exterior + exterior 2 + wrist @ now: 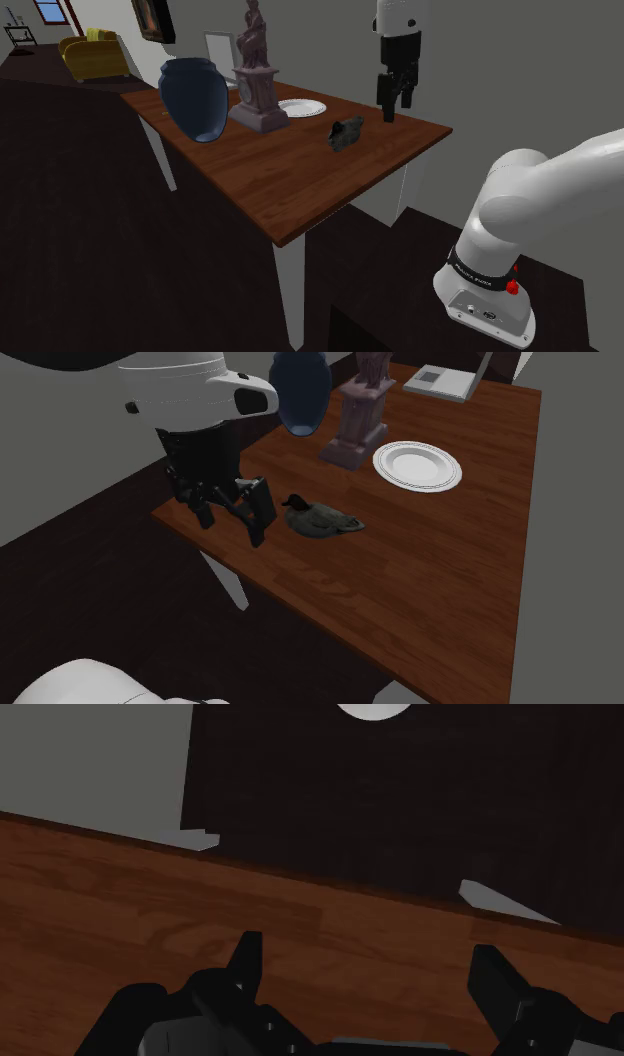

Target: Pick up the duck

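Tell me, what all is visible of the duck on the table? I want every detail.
The duck is a small dark figure, grey-green on the body with a darker head. It sits upright on the brown wooden table, near its edge, head turned toward the open claw, which hangs beside it without touching. The white plate lies apart from it. Only the table touches it.
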